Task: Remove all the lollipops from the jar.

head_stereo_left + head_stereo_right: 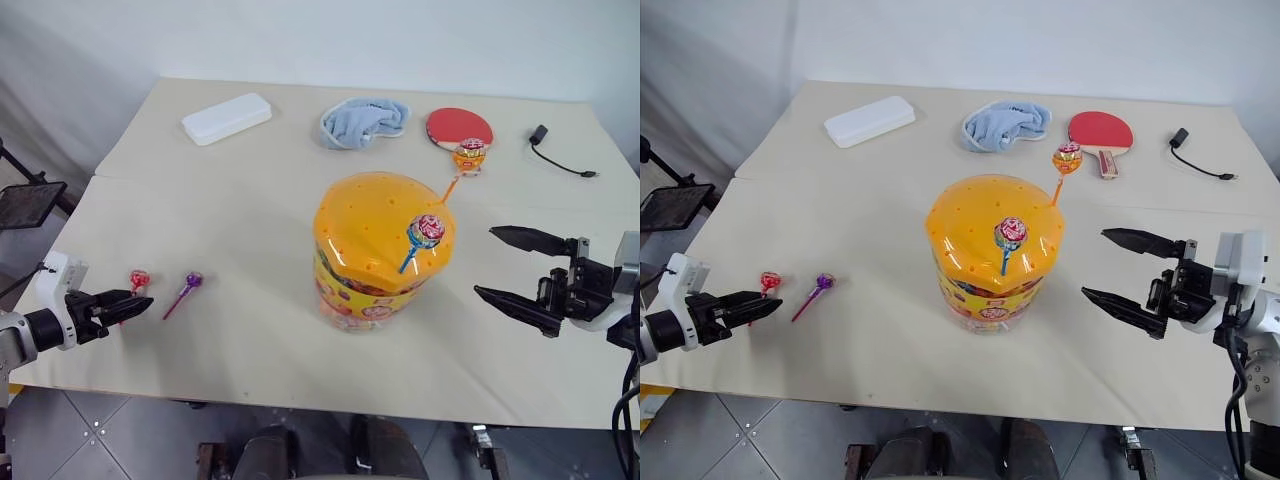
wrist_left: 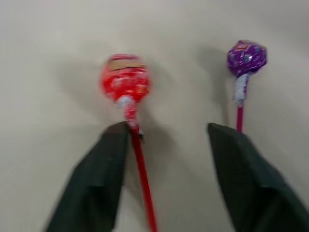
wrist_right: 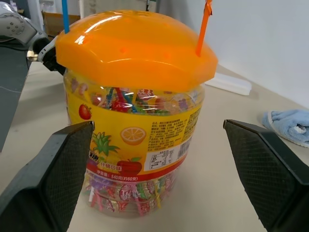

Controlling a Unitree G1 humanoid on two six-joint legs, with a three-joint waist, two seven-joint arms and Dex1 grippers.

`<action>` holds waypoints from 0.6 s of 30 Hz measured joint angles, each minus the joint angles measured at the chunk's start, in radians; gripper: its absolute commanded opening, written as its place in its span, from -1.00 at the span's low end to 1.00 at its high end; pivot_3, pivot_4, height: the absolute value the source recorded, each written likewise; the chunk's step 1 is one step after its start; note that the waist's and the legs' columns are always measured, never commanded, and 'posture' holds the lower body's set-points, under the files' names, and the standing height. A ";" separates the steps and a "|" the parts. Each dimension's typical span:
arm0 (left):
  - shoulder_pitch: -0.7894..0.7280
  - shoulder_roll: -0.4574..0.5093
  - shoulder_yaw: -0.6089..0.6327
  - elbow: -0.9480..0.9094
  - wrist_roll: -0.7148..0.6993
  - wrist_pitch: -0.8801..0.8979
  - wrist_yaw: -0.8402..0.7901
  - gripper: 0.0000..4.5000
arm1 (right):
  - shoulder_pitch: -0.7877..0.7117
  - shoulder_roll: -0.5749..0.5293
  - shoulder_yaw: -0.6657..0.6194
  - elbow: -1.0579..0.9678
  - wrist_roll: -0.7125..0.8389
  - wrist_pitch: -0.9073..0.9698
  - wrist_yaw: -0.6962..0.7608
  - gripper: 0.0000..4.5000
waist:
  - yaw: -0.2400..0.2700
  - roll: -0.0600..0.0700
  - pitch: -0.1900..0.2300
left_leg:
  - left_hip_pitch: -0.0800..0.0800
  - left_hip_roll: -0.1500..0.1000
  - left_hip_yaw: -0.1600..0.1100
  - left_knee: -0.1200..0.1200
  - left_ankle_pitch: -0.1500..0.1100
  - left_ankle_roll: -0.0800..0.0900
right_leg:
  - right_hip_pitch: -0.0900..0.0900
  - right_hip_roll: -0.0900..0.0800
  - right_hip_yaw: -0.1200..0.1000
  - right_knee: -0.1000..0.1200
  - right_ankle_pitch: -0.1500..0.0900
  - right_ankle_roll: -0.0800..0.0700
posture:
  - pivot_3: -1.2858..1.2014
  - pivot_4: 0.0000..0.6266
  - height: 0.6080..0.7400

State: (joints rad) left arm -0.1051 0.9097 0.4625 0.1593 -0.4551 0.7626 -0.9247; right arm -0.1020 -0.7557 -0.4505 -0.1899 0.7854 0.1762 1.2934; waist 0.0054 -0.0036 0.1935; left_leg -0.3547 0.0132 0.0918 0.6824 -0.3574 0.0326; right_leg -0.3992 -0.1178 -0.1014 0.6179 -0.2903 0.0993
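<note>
The jar (image 1: 375, 250), a clear tub with an orange holed lid, stands mid-table. Two lollipops stick up from the lid: a blue-pink one (image 1: 426, 230) on a blue stick and an orange one (image 1: 469, 155) on an orange stick. A red lollipop (image 2: 124, 82) and a purple lollipop (image 2: 246, 58) lie on the table at the left. My left gripper (image 2: 168, 129) is open low over the table, with the red stick lying between its fingers, close to one of them. My right gripper (image 1: 488, 262) is open at the jar's right, facing its side and apart from it.
At the back of the table lie a white box (image 1: 227, 118), a blue cloth (image 1: 365, 122), a red paddle (image 1: 460, 127) and a black cable (image 1: 555, 152). The table's front edge runs nearer to me than both grippers.
</note>
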 measured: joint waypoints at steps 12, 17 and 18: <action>0.037 0.085 0.270 0.015 -0.133 -0.274 -0.260 0.98 | 0.033 -0.069 -0.195 0.029 0.096 0.102 -0.071 1.00 | 0.001 0.000 0.000 | -0.004 0.000 0.001 0.000 -0.001 0.001 | -0.005 -0.002 -0.001 0.000 0.000 -0.001 | 0.03 -0.52 1.00; -0.117 0.034 0.194 -0.296 -0.302 -0.261 -0.261 0.98 | -0.047 -0.057 -0.147 0.054 0.100 0.134 -0.100 1.00 | -0.001 0.003 -0.001 | -0.004 -0.002 0.001 0.000 0.000 0.001 | -0.005 -0.004 -0.001 -0.001 0.000 0.000 | 0.03 -0.52 1.00; -0.124 0.022 0.172 -0.321 -0.319 -0.256 -0.256 0.98 | -0.072 -0.051 -0.124 0.050 0.097 0.133 -0.111 1.00 | -0.009 0.005 -0.001 | -0.003 -0.001 0.002 0.000 0.000 0.000 | -0.005 -0.002 0.000 0.002 0.000 0.000 | 0.03 -0.52 1.00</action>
State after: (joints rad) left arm -0.2295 0.9320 0.6346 -0.1615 -0.7741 0.5071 -1.1806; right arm -0.1737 -0.8072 -0.5748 -0.1401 0.8826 0.3096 1.1823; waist -0.0032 0.0012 0.1920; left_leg -0.3580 0.0118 0.0939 0.6824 -0.3573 0.0328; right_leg -0.4041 -0.1200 -0.1016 0.6195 -0.2903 0.0993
